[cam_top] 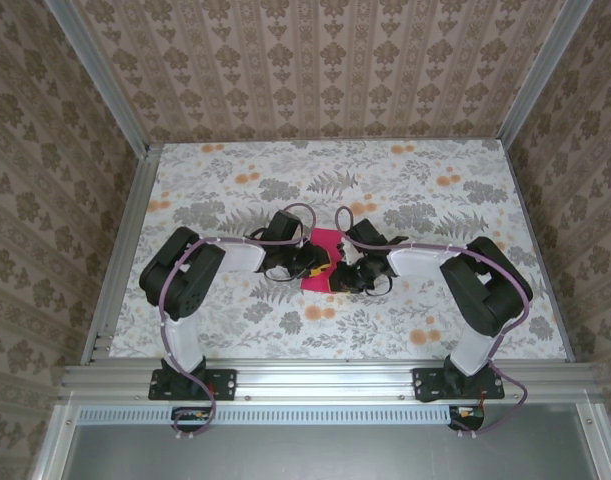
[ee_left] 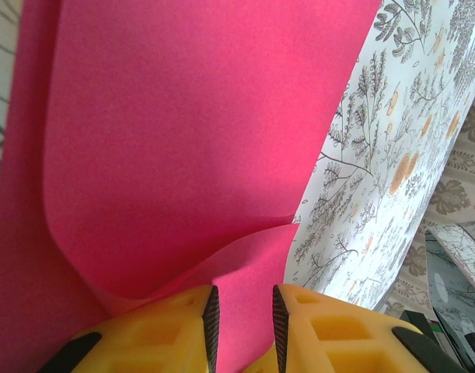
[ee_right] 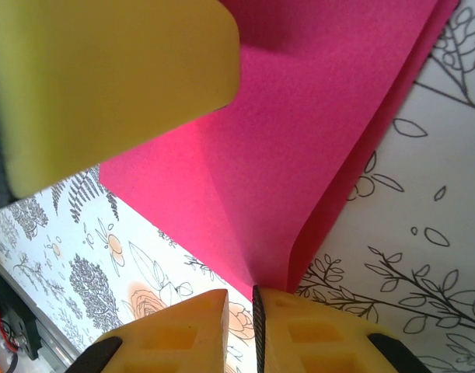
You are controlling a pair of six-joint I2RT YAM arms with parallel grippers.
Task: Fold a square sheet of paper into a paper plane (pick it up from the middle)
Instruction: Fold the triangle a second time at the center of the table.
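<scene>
Patterned walls (cam_top: 315,60) all round, floral table (cam_top: 435,320) underneath. My left arm (cam_top: 230,255) and right arm (cam_top: 425,262) bend inward and meet mid-table, right over the sheet (cam_top: 327,242). It lies there partly folded, between my 2 claws. Left claw (ee_left: 243,303): pads a narrow gap apart, with a curled flap of the sheet (ee_left: 190,140) lifting off the layer below and running down into that gap, not squeezed. Right claw (ee_right: 241,303): pads a small gap apart, at the sheet's folded corner but not pinching it, 2 layers fanning out from my tips.
</scene>
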